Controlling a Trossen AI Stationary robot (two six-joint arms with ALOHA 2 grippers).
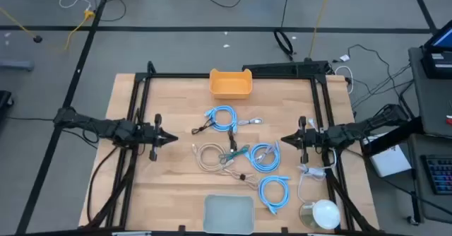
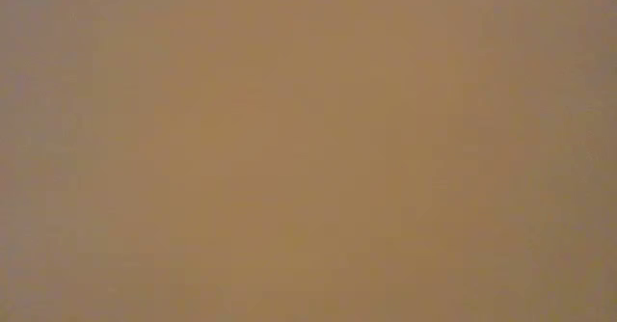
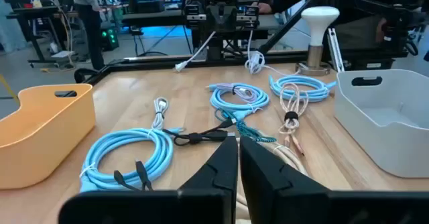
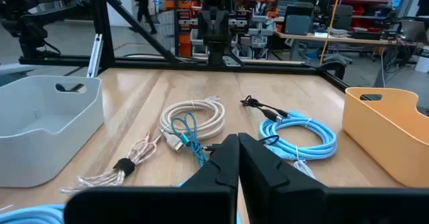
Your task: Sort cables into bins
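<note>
both grippers are waiting closed and empty at either side of the cables

the left gripper (image 1: 171, 137) and right gripper (image 1: 284, 140) are hovering with jaws pressed together, gripping nothing; the light-blue cables (image 1: 222, 117), beige cable (image 1: 209, 156) and thin cables are lying between them, apart from both; the orange bin (image 1: 231, 83) and grey bin (image 1: 228, 213) are sitting at opposite table edges

Low view, a uniform orange-brown blur from edge to edge, slightly greyer toward the left edge, no object or outline distinguishable
</note>
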